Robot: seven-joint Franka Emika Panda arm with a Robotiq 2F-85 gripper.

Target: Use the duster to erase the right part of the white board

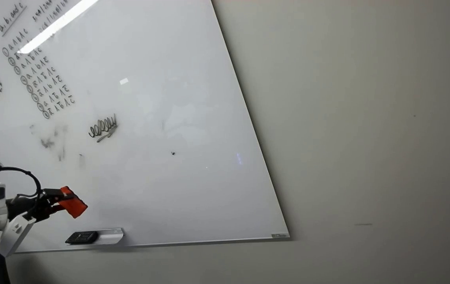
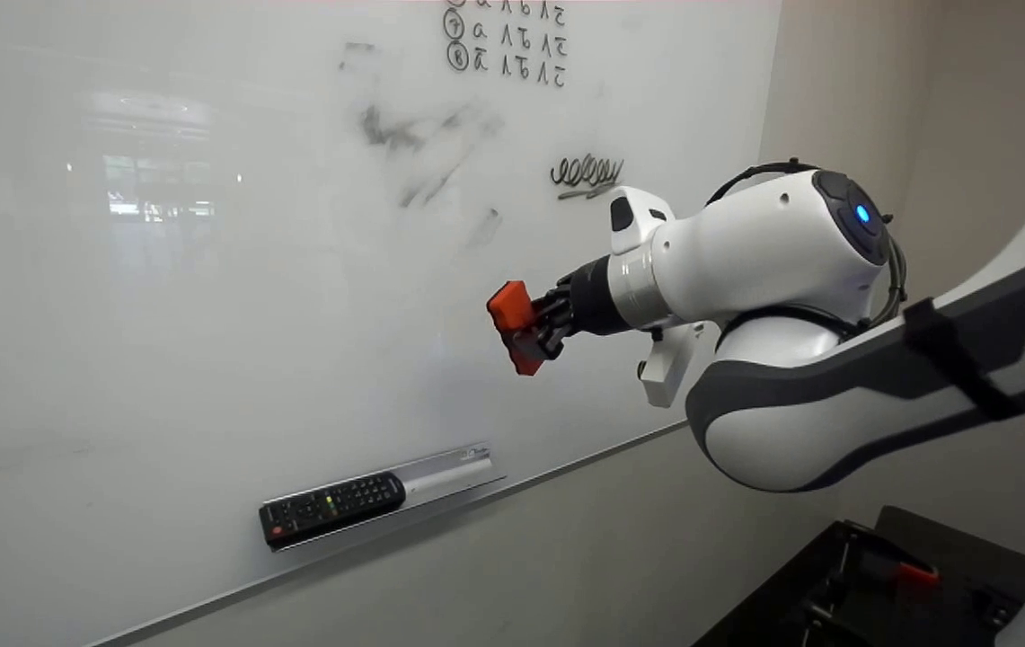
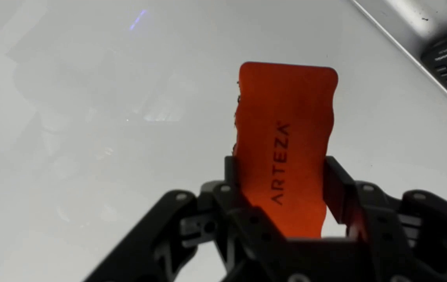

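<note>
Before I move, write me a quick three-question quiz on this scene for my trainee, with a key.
1. What colour is the eraser in the gripper: A blue, B orange-red, or C green?
2. True or false: a looping black scribble shows on the whiteboard.
3. What lies on the silver tray?

Key: 1 B; 2 true; 3 a black remote.

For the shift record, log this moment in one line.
black gripper: closed on orange-red blocky duster | glossy white board: bears black looped scribble | duster-board contact: unclear | long black remote: on silver metal tray
</note>
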